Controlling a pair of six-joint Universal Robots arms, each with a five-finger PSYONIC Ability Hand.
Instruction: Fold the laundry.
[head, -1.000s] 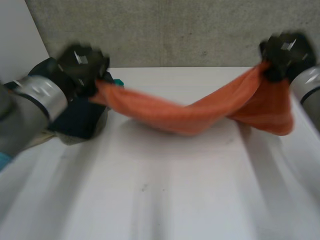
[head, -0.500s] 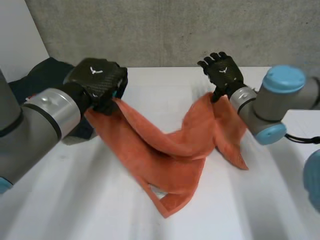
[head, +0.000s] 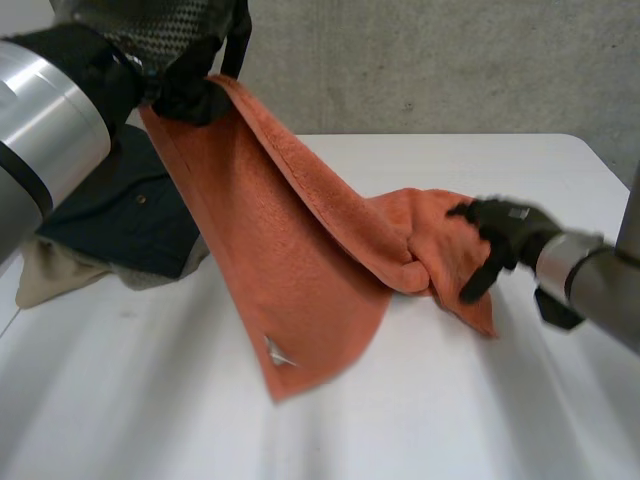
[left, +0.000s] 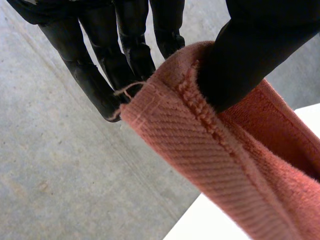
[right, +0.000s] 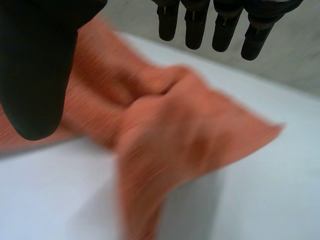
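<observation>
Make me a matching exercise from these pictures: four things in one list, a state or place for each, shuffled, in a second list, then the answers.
1. left hand
2. right hand
3. orange towel
4. dark blue garment

A. lying on a beige cloth
B. open, fingers straight, holding nothing
C. hanging from a raised end down to the table
D. shut on the towel, held high

Pairs: 1-D, 2-B, 3-C, 4-A

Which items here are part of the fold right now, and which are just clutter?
In use: orange towel, left hand pinching its corner, right hand open at its bunched end.
Idle: dark blue garment, beige cloth under it.
</observation>
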